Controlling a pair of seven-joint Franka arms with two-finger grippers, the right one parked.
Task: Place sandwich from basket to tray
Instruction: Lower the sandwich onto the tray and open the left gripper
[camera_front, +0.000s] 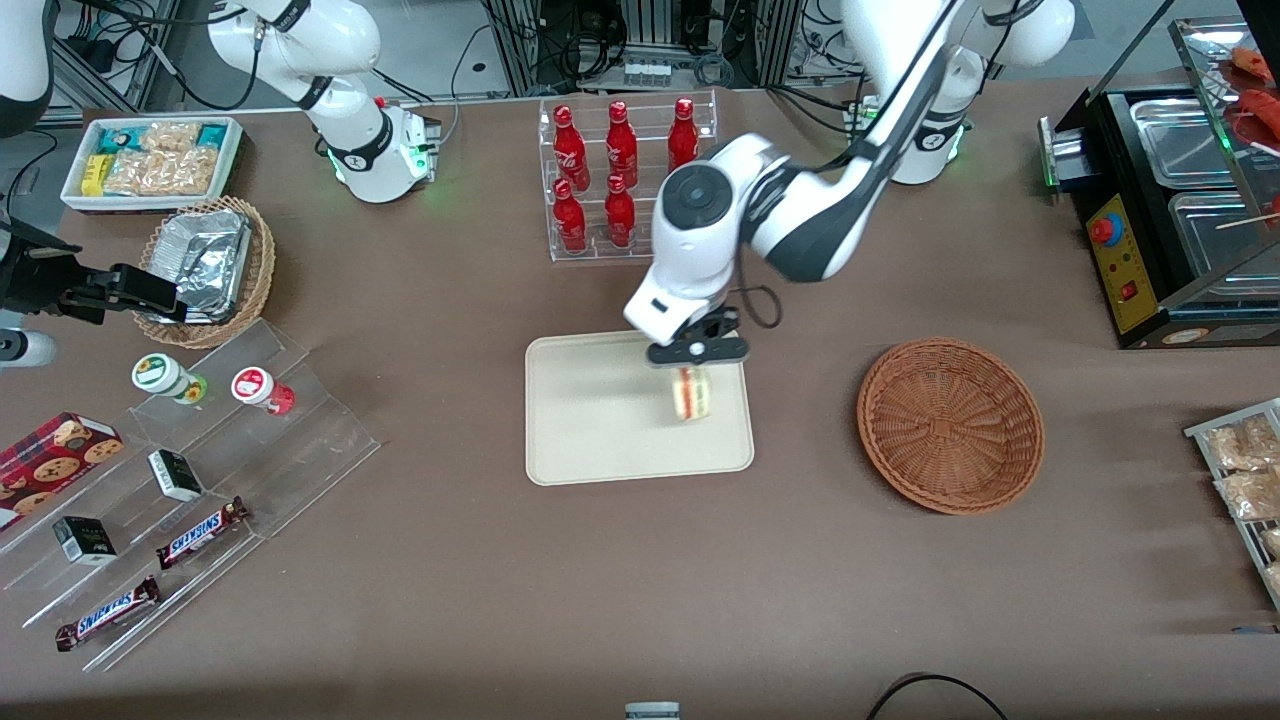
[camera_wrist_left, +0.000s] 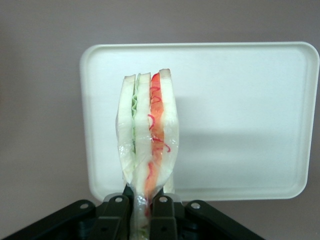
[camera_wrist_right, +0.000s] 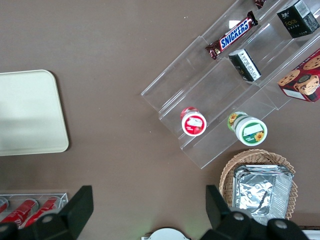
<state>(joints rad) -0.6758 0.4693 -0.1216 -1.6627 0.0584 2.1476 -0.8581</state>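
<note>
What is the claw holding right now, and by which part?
The claw, above the tray, is shut on the sandwich, pinching one narrow end of the wedge so that its filling edge faces the wrist camera.

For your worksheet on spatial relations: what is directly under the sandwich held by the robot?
Under the sandwich, which the tool grips above the table, lies the cream tray, bare where visible. The patch of tray straight beneath the sandwich is covered by it. The wicker basket holds nothing.

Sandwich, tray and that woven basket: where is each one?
sandwich (camera_wrist_left: 148, 135), left wrist view, on its filling edge, clamped in the end effector (camera_wrist_left: 142, 200).
tray (camera_front: 585, 420), front view, bare floor.
basket (camera_front: 950, 425), front view, woven bottom.
</note>
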